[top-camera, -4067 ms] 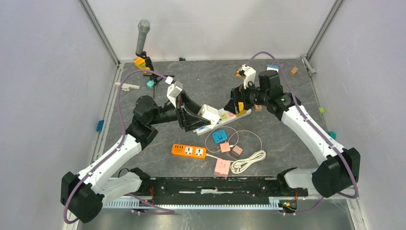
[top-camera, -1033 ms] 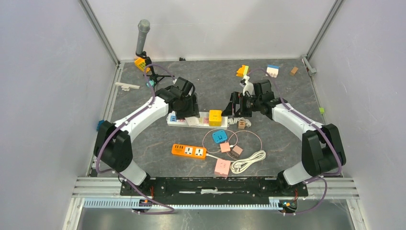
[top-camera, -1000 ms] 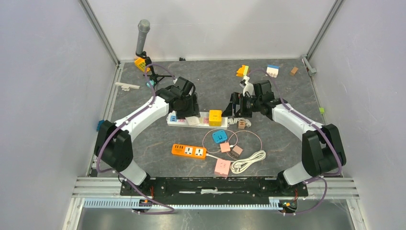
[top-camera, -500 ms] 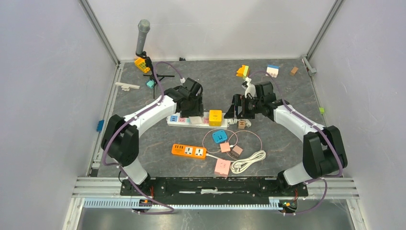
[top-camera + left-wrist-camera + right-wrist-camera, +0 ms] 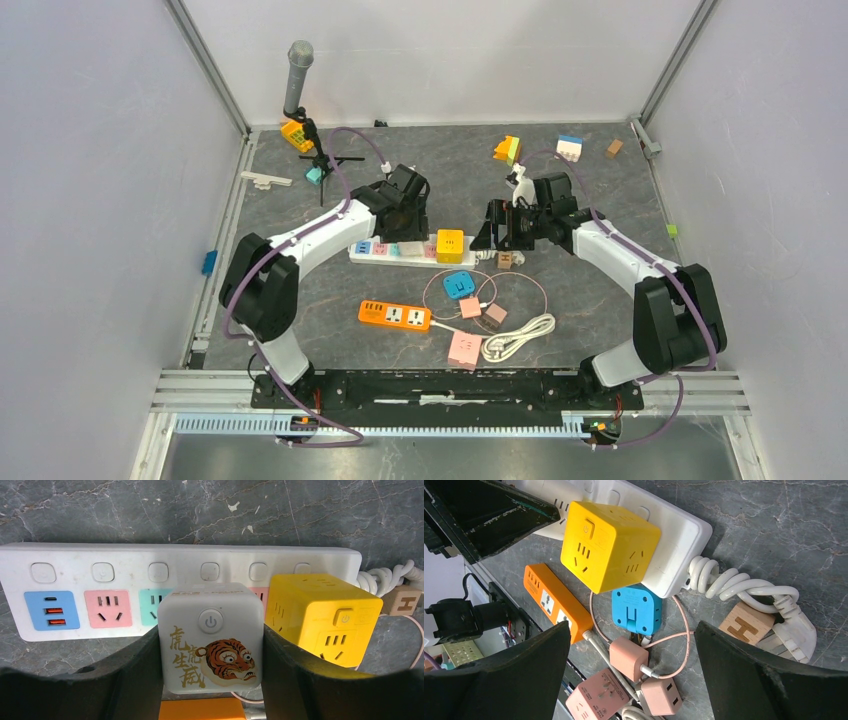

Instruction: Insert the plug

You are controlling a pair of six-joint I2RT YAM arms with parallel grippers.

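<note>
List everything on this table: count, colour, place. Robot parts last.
white power strip with pastel sockets: 1, white, table centre
white cube adapter with tiger print: 1, white, held at the strip's middle
yellow cube adapter: 1, yellow, on the strip near its cable end
orange power strip: 1, orange, nearer the arm bases
blue square adapter: 1, blue, beside the yellow cube
pink plug adapters: 3, pink shades, right of the orange strip
wooden letter-H block: 1, tan, by the coiled cord
loose white cable: 1, white, right of the pink adapters
grey microphone: 1, grey, far-left corner
toy bricks: several, mixed colours, far edge
left gripper: shut on the tiger cube
right gripper: open, above the strip's cable end
</note>
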